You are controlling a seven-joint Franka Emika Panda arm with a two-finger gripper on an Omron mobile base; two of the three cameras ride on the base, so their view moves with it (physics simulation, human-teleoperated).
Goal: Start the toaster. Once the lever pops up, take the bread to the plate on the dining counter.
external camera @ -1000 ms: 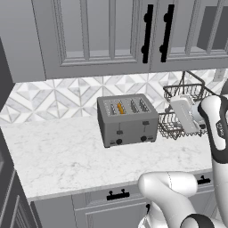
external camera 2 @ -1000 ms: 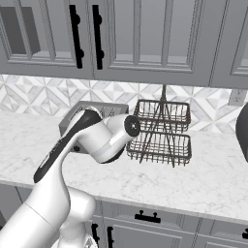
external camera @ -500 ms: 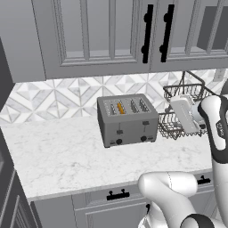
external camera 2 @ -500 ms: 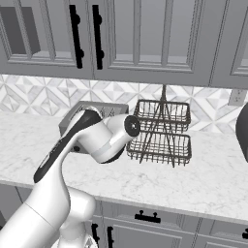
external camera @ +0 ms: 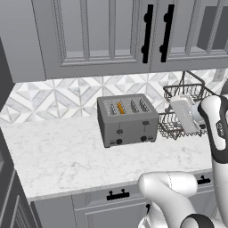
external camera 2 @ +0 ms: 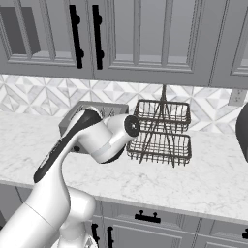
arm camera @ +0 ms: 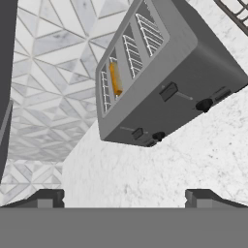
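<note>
The grey four-slot toaster [external camera: 128, 121] stands on the marble counter by the tiled wall. An orange-brown edge of bread [external camera: 120, 108] shows in its second slot from the left. Its front has two dark slider tabs: the left lever [external camera: 119, 131] sits lower on its track than the right tab [external camera: 145, 123]. My gripper [external camera: 180, 116] hangs right of the toaster, in front of the wire rack, apart from it. In the hand view the toaster [arm camera: 164, 82], the bread [arm camera: 115, 78] and the lever [arm camera: 137, 133] lie well beyond my open gripper [arm camera: 125, 198], which holds nothing. The plate and the dining counter are out of view.
A two-tier wire rack [external camera 2: 162, 131] stands on the counter right of the toaster. Upper cabinets with black handles [external camera: 156, 33] hang above. Bare marble [external camera: 67, 156] stretches left of and in front of the toaster. My arm [external camera 2: 92, 140] hides most of the toaster in the right base view.
</note>
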